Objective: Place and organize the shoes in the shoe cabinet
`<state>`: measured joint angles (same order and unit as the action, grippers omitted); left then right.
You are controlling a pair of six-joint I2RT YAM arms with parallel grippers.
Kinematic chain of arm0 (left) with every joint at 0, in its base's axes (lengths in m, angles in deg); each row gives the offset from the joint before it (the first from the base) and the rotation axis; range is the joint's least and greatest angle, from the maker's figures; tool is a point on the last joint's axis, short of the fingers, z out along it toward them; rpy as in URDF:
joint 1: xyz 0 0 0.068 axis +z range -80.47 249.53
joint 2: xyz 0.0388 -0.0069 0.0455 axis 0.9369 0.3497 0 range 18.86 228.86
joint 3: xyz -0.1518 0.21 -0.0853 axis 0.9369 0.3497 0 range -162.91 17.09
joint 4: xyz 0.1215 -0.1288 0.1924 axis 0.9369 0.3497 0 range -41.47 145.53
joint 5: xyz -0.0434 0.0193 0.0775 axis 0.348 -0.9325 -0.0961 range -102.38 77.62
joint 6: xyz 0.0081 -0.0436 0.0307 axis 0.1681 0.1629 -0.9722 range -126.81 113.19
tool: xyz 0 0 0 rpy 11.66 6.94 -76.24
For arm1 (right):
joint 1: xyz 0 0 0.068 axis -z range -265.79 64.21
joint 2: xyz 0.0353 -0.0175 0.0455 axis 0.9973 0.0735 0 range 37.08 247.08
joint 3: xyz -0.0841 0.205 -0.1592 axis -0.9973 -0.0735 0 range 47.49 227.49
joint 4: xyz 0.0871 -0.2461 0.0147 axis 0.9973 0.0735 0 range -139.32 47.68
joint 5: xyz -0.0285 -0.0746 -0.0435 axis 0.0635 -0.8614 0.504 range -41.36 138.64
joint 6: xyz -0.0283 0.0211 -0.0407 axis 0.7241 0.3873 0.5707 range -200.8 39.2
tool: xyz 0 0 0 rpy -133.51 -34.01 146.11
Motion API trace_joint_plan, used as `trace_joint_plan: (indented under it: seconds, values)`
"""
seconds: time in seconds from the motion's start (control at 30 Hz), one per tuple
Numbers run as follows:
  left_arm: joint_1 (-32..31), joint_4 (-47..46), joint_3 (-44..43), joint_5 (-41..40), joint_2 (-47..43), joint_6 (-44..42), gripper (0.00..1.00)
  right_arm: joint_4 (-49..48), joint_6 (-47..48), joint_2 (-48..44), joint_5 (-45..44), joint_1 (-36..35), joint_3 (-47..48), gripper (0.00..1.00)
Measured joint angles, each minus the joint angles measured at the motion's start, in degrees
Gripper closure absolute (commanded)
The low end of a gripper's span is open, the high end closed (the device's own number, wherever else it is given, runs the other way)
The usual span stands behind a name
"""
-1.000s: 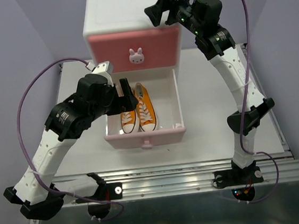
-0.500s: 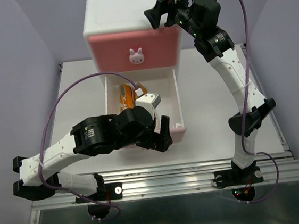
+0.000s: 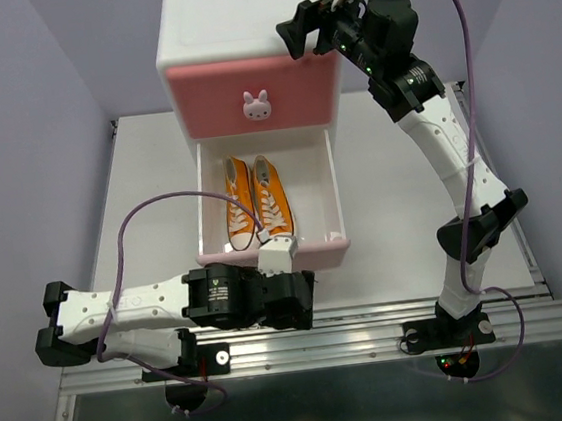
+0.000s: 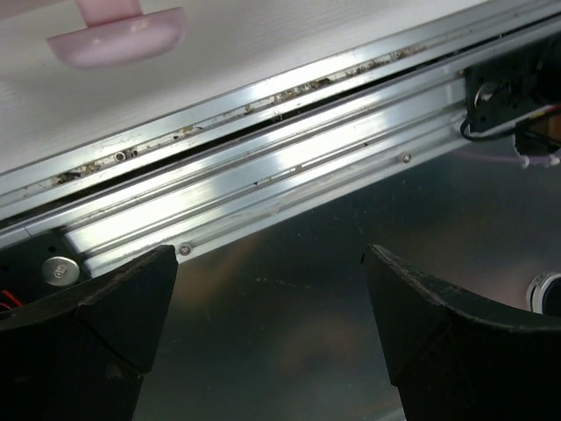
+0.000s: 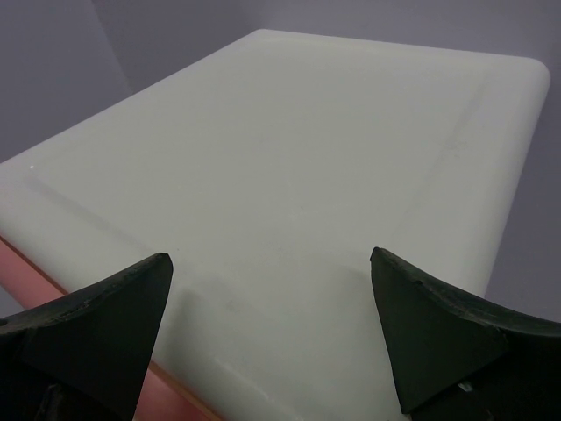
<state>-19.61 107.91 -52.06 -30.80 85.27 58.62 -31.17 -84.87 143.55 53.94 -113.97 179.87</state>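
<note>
The white shoe cabinet (image 3: 231,20) stands at the back, its salmon-pink upper drawer (image 3: 254,98) shut. The pale-pink lower drawer (image 3: 321,252) is pulled out. Two orange sneakers (image 3: 257,201) lie in it side by side, toes toward me. The white sneakers are out of view. My left gripper (image 3: 303,299) is open and empty, low at the table's near edge just in front of the drawer. In the left wrist view my left gripper (image 4: 269,289) hangs over the metal rail (image 4: 263,167), with the drawer knob (image 4: 114,31) above it. My right gripper (image 3: 302,25) is open and empty over the cabinet's top right corner, and it also shows in the right wrist view (image 5: 270,281).
The white table (image 3: 401,208) extends either side of the drawer. An aluminium rail (image 3: 355,338) with the arm bases runs along the near edge. Purple walls enclose the left, right and back. The left arm's purple cable (image 3: 151,219) loops over the table left of the drawer.
My left arm has pulled back out of the drawer and swung down to the near edge, leaving both orange sneakers uncovered. The right arm has barely moved.
</note>
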Motion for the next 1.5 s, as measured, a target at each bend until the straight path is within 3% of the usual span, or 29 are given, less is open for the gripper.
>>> trace_joint_plan:
  seconds: [0.23, 0.37, 0.57, 1.0, 1.27, 1.5]
  values:
    - [0.68, -0.96, 5.09, -3.61, 0.22, 8.26, 0.01, 0.09, 0.04, 0.0, -0.2, 0.0, 0.02, 0.0]
    - [5.29, -2.12, 5.86, -5.88, 0.85, 8.92, 0.01, 0.44, 0.48, 0.0, -0.39, 0.0, 0.2, 0.0]
    - [17.53, -6.21, 6.38, -8.79, 0.31, 2.73, 0.01, 0.66, 1.73, -0.33, -0.85, -0.02, -0.22, 0.0]
    - [29.0, -7.85, -0.61, -5.07, 4.66, -18.75, 0.01, 0.92, 2.4, -0.39, -2.6, -0.02, -0.24, 0.0]
    - [41.4, -25.66, -4.44, -10.84, 12.07, -20.35, 0.01, 0.66, 2.36, -0.7, -3.1, -0.09, -0.9, 0.0]
    - [44.39, -31.93, -8.07, -10.29, 16.92, -20.17, 0.01, 0.26, 2.58, -0.81, -3.26, -0.09, -1.29, 0.0]
